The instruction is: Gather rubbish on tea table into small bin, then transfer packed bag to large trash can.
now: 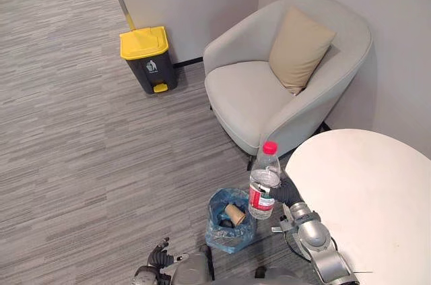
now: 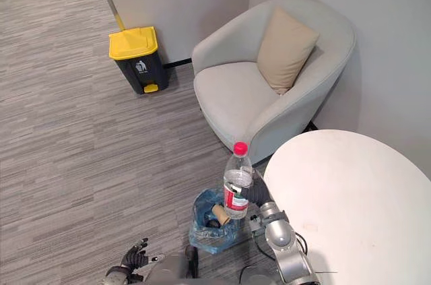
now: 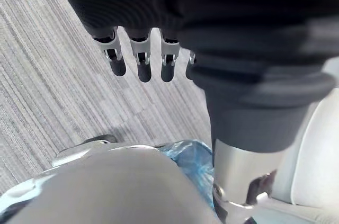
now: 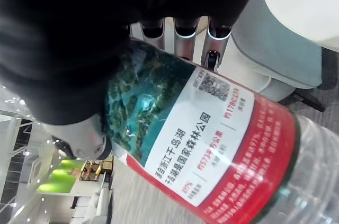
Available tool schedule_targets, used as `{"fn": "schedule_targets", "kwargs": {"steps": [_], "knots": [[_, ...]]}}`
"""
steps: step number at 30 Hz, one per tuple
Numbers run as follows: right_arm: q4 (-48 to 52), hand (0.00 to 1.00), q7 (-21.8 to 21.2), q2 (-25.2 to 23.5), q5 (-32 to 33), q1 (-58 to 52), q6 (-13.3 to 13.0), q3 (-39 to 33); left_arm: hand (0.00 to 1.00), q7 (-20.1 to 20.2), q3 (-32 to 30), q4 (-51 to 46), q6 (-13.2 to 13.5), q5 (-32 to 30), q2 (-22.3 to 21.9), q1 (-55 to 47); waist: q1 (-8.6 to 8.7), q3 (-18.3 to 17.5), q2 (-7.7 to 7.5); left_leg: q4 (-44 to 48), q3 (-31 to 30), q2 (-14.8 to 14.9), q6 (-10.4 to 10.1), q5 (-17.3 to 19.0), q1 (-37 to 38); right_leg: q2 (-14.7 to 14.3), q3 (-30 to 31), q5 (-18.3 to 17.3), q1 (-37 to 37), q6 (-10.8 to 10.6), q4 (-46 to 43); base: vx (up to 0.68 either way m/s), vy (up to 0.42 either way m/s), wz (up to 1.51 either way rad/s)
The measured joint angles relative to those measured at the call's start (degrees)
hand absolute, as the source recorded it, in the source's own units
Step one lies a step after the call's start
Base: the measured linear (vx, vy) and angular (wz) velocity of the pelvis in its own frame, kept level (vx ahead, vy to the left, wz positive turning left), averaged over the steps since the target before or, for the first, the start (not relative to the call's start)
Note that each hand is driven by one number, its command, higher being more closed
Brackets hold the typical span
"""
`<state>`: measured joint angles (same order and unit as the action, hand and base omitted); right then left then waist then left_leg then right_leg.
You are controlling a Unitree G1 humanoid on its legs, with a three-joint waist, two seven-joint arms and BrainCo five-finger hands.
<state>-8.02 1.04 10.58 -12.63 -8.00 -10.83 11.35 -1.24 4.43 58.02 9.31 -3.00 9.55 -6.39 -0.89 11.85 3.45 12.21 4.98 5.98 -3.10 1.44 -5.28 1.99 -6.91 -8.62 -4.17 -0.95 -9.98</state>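
My right hand (image 1: 281,193) is shut on a clear plastic bottle (image 1: 264,181) with a red cap and red label, held upright just above the small bin (image 1: 229,219). The bin has a blue bag liner and holds a paper cup (image 1: 234,214) and other dark scraps. In the right wrist view my fingers (image 4: 177,37) curl round the bottle's label (image 4: 212,144). The white round tea table (image 1: 370,197) lies to the right of the bin. My left hand (image 1: 156,259) hangs low at the bottom left, its fingers (image 3: 143,60) relaxed and holding nothing. The large trash can (image 1: 147,58), dark grey with a yellow lid, stands by the far wall.
A light grey armchair (image 1: 269,89) with a beige cushion (image 1: 298,48) stands beyond the bin and table, against the wall. Grey striped carpet (image 1: 74,137) stretches between the small bin and the yellow-lidded can.
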Motion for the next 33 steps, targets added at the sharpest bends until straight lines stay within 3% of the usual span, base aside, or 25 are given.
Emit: {"fn": "schedule_targets", "kwargs": {"steps": [5,8,12,15,17,25,28,33], "knots": [[-4.5,1.0,0.3,1.0,-1.6,7.0,0.0,3.7,0.0,-0.3,0.0,0.0,0.0,0.1,0.0,2.1,-0.06,1.9,0.72,-0.1,-0.1,0.4,0.0,-1.8,-5.6,-0.7,0.5,0.1,7.5,0.0,-4.5,-0.12,0.001,-0.06],[-6.2,1.0,1.6,1.8,-2.0,16.1,0.0,7.2,0.0,-1.2,-0.1,-0.1,0.1,0.8,0.2,7.2,-0.54,6.2,1.18,4.6,-0.2,1.0,0.4,-2.3,-13.4,-0.9,0.7,-1.2,16.8,0.6,-12.6,-0.21,0.006,-0.05],[-8.8,1.0,3.0,3.3,-3.5,25.9,0.2,11.0,0.0,-2.8,-0.5,-1.5,0.6,3.8,0.5,12.7,-1.86,11.3,1.21,8.4,-0.9,0.6,0.4,-2.4,-21.5,0.5,-0.3,-4.0,26.5,0.7,-21.5,-0.25,-0.025,0.15],[-9.1,1.0,4.3,3.6,-4.1,30.6,0.2,12.3,0.0,-3.4,-1.7,-2.3,0.6,4.8,1.1,15.7,-3.4,12.7,0.94,12.1,-1.6,1.0,0.4,-2.5,-28.7,1.2,-1.0,-5.1,34.0,1.3,-26.9,-0.19,-0.055,0.15],[-10.5,1.0,5.1,3.3,-5.0,33.9,0.4,13.1,0.0,-4.1,-3.6,-3.2,0.6,5.4,1.1,17.1,-3.39,13.0,0.62,14.1,-1.7,1.2,0.4,-2.5,-32.9,1.4,-1.5,-5.6,38.1,1.3,-29.3,-0.11,-0.031,0.08],[-12.2,1.0,9.8,3.5,-7.1,48.5,1.9,10.9,0.0,-5.4,-14.8,-9.4,1.2,9.0,-0.4,30.8,-3.79,18.4,-0.9,26.6,-1.8,2.7,1.4,-1.9,-54.8,3.4,-2.6,-8.1,59.1,1.8,-43.4,-0.09,-0.031,0.08],[-15.2,1.0,11.4,3.9,-7.8,53.0,2.7,9.1,0.0,-6.1,-15.5,-12.5,1.3,9.2,-1.0,33.9,-4.39,19.1,-1.14,30.7,-2.0,2.5,1.5,-1.9,-63.2,4.6,-2.7,-9.4,67.7,2.1,-48.9,-0.1,-0.052,0.13],[-18.2,1.0,12.9,5.7,-8.2,56.2,3.9,8.0,0.0,-6.7,-15.3,-17.2,2.1,11.5,-1.2,34.7,-4.75,19.5,-1.31,36.3,-3.4,1.9,1.7,-1.7,-72.0,6.1,-3.7,-11.7,75.8,2.8,-55.9,-0.06,-0.028,0.16]]}}
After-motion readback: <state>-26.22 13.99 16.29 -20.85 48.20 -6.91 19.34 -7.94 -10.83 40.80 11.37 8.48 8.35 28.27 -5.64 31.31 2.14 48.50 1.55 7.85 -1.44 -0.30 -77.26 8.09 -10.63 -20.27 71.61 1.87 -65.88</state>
